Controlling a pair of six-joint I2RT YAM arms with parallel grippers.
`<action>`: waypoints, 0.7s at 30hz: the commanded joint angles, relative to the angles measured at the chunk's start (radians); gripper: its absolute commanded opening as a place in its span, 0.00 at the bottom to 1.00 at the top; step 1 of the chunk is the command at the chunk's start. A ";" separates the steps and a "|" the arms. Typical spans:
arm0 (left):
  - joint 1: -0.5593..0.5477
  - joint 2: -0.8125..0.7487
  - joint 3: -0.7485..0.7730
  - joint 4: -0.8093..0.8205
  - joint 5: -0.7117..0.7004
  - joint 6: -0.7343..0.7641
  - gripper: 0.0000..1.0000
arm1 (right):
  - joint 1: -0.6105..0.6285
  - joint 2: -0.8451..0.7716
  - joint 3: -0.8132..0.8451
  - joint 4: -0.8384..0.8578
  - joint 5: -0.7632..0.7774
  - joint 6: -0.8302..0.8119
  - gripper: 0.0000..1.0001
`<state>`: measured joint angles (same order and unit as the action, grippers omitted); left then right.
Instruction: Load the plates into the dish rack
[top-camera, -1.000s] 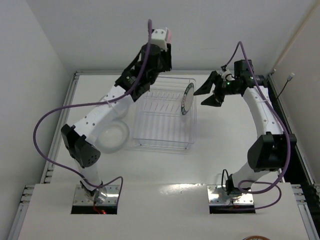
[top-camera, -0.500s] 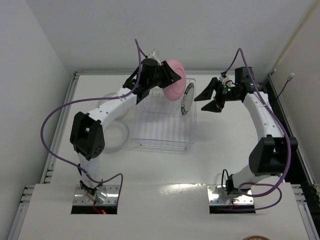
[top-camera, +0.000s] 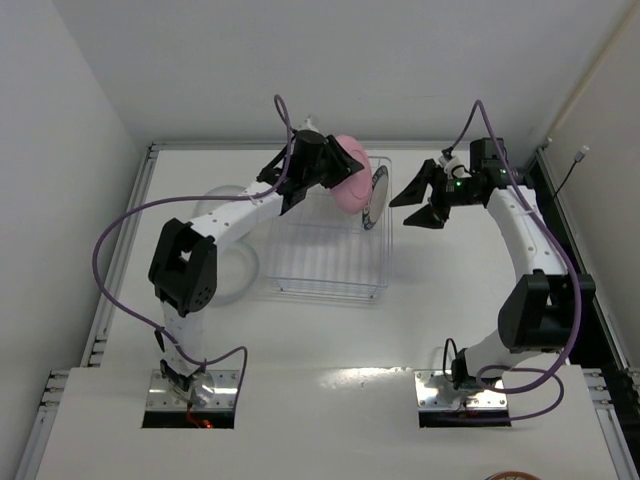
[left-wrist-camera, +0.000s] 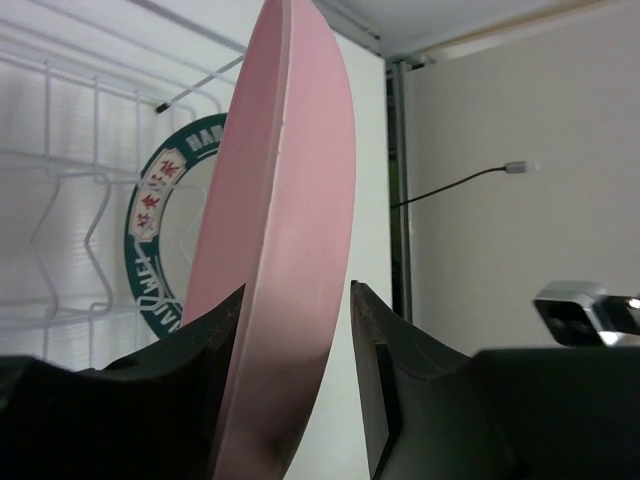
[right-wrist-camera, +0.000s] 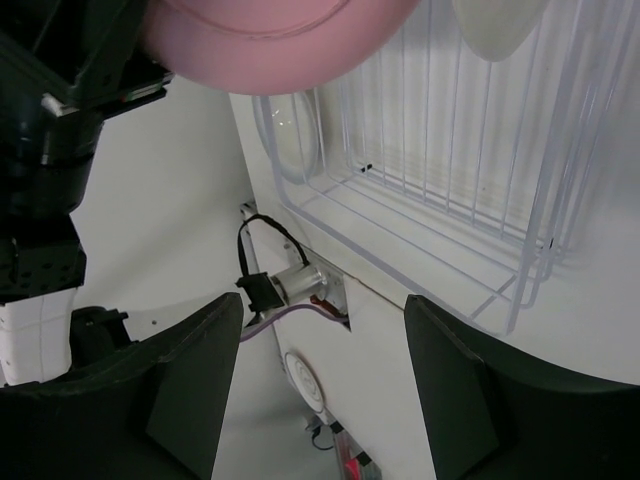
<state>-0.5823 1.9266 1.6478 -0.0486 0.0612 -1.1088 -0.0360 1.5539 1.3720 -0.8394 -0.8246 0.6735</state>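
The dish rack (top-camera: 330, 288) sits mid-table (top-camera: 450, 300). A standing plate (top-camera: 377, 200) rests on edge in the rack's 2 o'clock corner. The left gripper (top-camera: 328, 168) grips a held plate (top-camera: 350, 172) upright over the rack's 12 o'clock edge, at 10 o'clock of the standing plate. The right gripper (top-camera: 416, 199) hangs outside the rack, at 3 o'clock of the standing plate. A flat plate (top-camera: 236, 270) lies on the table just beside the rack, at its 9 o'clock.

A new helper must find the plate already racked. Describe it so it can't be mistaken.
Find the white wire dish rack mid-table between the arms. At its far right side one plate stands on edge: the rimmed plate, white with a dark green lettered band. The pink plate next to it is plain and held aloft by the left gripper.
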 joint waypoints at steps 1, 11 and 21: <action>-0.024 0.020 0.063 -0.022 -0.057 -0.016 0.00 | -0.012 -0.041 -0.008 0.008 -0.022 -0.026 0.64; -0.090 0.092 0.165 -0.188 -0.233 0.024 0.00 | -0.012 -0.051 -0.017 -0.001 -0.022 -0.045 0.64; -0.145 0.176 0.291 -0.273 -0.310 0.110 0.18 | -0.012 -0.060 -0.027 -0.010 -0.022 -0.054 0.64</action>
<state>-0.7082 2.1021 1.8881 -0.3241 -0.2169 -1.0302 -0.0437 1.5314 1.3445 -0.8631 -0.8238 0.6453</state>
